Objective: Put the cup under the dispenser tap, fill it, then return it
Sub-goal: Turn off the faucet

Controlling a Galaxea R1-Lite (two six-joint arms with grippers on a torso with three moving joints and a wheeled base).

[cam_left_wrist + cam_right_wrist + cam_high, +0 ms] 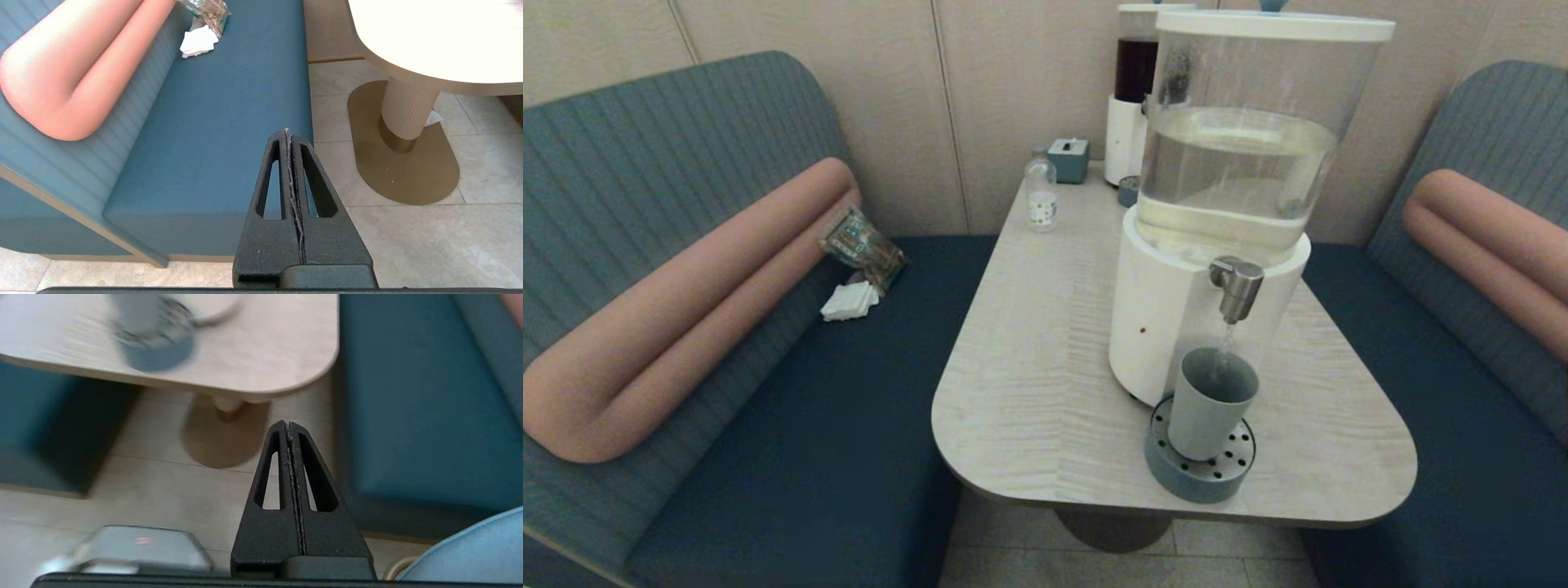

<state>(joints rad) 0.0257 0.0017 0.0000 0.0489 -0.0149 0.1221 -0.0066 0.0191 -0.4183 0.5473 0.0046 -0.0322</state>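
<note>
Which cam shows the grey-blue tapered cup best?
Head view: the matte grey-blue tapered cup stands whole on the round perforated tray, under the brushed-steel tap. In the right wrist view the cup is cut off at the picture's edge. The left wrist view shows none of it.

1. The cup (1209, 404) stands on the tray (1199, 476) right under the tap (1236, 286), with the dispenser (1176, 327) close behind it.
2. The bench (1029, 343) holds a packet and white napkins left of the dispenser.
3. A bottle (1041, 198) stands far back.
</note>
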